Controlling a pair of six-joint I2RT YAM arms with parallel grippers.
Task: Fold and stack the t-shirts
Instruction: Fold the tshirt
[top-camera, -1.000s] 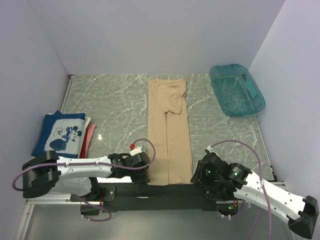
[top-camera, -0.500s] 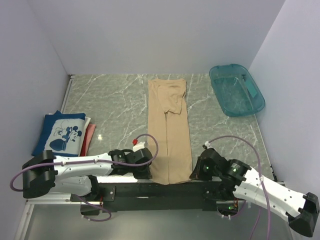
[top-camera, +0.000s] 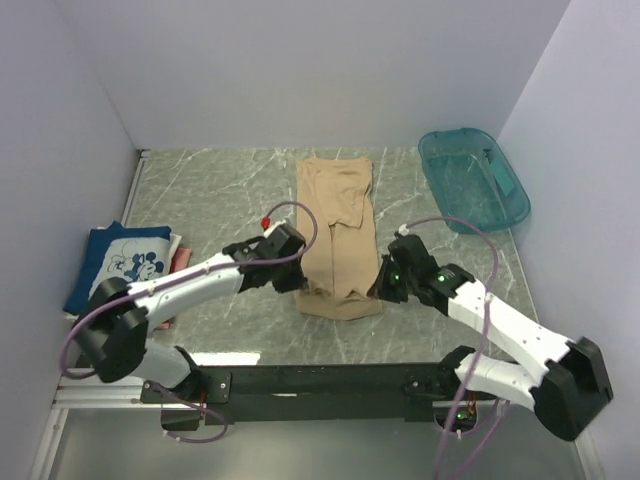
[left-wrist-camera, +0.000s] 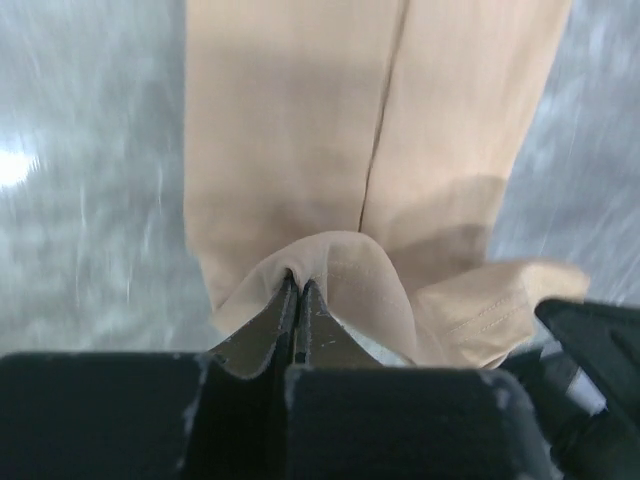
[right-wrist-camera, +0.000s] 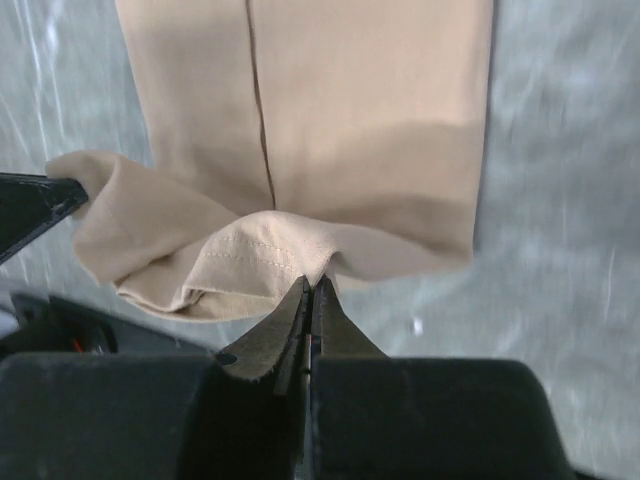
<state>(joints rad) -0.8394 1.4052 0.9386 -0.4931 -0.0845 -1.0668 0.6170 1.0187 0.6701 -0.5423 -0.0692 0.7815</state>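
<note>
The tan t-shirt (top-camera: 335, 205) lies as a long narrow strip down the middle of the table, its near end lifted and curled over. My left gripper (top-camera: 298, 283) is shut on the near left corner of that hem (left-wrist-camera: 330, 265), cloth pinched at its tips (left-wrist-camera: 296, 282). My right gripper (top-camera: 378, 285) is shut on the near right corner, the stitched hem (right-wrist-camera: 250, 255) bunched at its tips (right-wrist-camera: 311, 285). A folded navy t-shirt (top-camera: 120, 265) with a white mouse print sits at the left, on top of a red t-shirt (top-camera: 180, 265) whose edge peeks out.
A teal plastic tub (top-camera: 472, 180) stands at the far right by the wall. The black base rail (top-camera: 320, 382) runs along the near edge. White walls close in the marble table (top-camera: 220, 200) on three sides.
The right gripper has closed on the tan shirt's near hem. Both grippers have lifted that hem and carried it away from the near edge toward the middle, shortening the strip.
</note>
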